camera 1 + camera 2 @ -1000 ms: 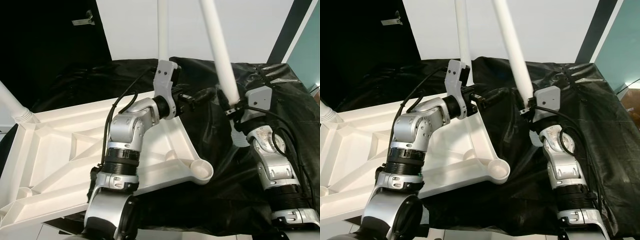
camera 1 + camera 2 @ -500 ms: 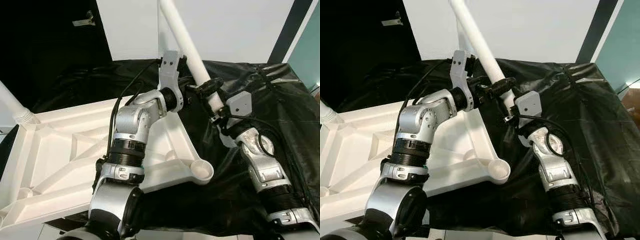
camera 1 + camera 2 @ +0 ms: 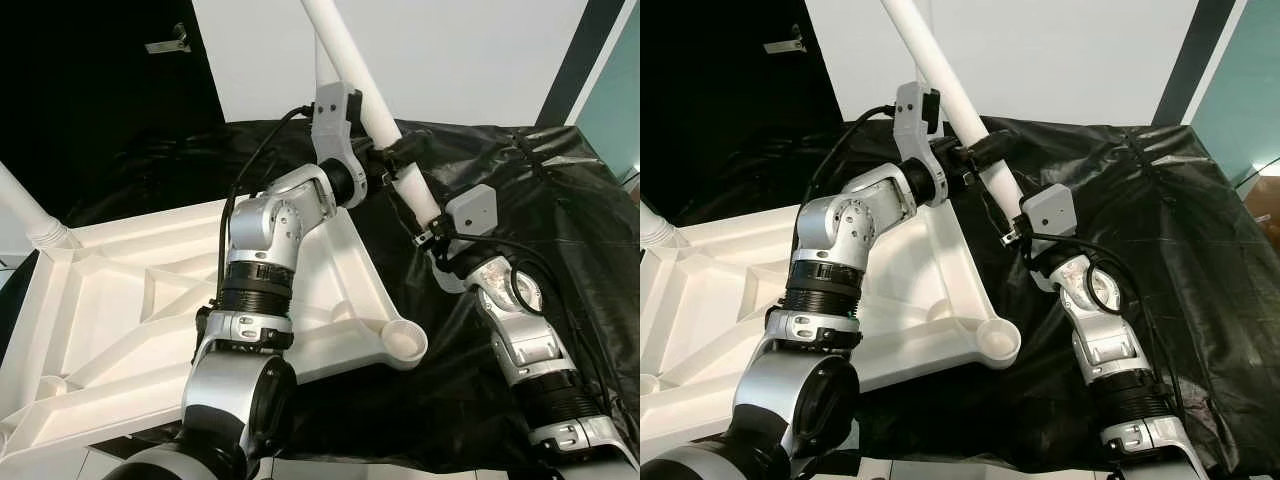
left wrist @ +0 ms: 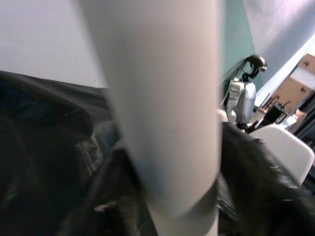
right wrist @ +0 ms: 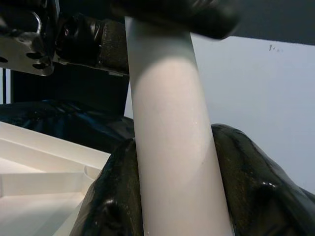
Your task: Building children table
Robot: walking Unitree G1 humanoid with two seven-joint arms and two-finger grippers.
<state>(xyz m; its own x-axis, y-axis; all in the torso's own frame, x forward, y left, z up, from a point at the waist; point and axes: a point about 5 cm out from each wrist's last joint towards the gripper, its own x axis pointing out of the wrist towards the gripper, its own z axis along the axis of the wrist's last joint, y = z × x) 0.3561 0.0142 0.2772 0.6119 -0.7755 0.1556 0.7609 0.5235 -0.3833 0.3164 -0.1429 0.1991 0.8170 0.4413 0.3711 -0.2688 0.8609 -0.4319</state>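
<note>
A long white table leg (image 3: 350,60) slants up to the left over the upturned white tabletop (image 3: 120,300). My right gripper (image 3: 432,222) is shut on its lower end, above the black sheet. My left gripper (image 3: 400,163) is shut on the leg a little higher up, and one black finger (image 5: 197,17) lies across the leg (image 5: 172,147) in the right wrist view. Up close, the leg (image 4: 162,98) runs through the left wrist view. An empty round socket (image 3: 402,343) sits at the tabletop's near right corner. A fitted leg (image 3: 322,70) stands at the far corner, another leg (image 3: 25,215) at the left.
A crinkled black sheet (image 3: 560,200) covers the surface under and to the right of the tabletop. A white wall stands behind, with a dark opening (image 3: 100,80) at the left. Another robot (image 4: 243,93) and a white chair (image 4: 285,147) stand further off.
The held leg has tipped further to the left. My right gripper carried its lower end leftward. My left gripper rose and took hold of the leg.
</note>
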